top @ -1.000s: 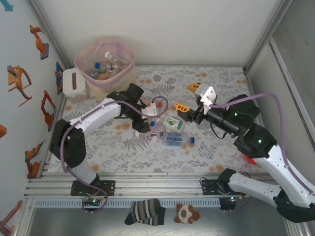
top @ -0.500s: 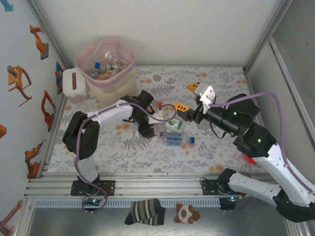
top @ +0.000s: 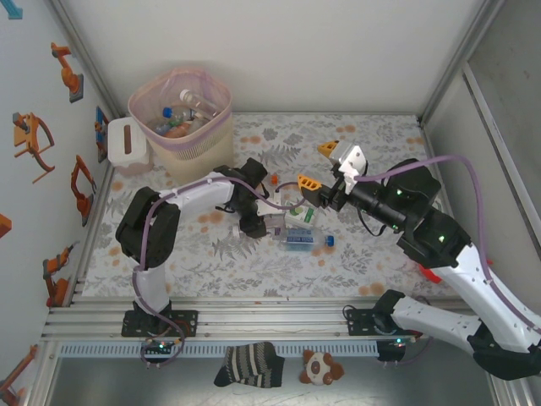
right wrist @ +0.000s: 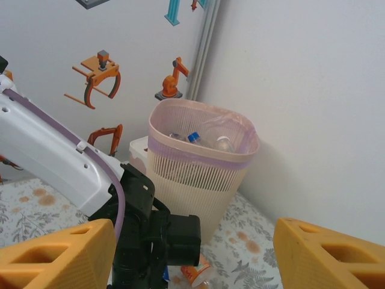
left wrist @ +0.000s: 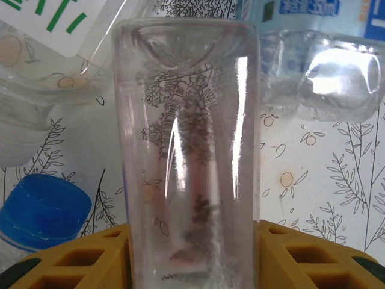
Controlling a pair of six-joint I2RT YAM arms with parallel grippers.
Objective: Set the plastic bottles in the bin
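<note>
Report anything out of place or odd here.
A striped sock and a small plush toy lie below the rail at the near edge, off the table. They look like strays, unrelated to the job.

The bottle (left wrist: pixel 186 150) is glossy clear plastic, the left pincer's fingers (left wrist: pixel 301 259) matt yellow plastic, the bin (right wrist: pixel 201 177) slatted beige plastic.

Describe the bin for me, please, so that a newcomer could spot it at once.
Look to the table's far left corner. The bin stands there beside a small white box; it is the taller one, beige and slatted, lined with a pink bag holding bottles.
</note>
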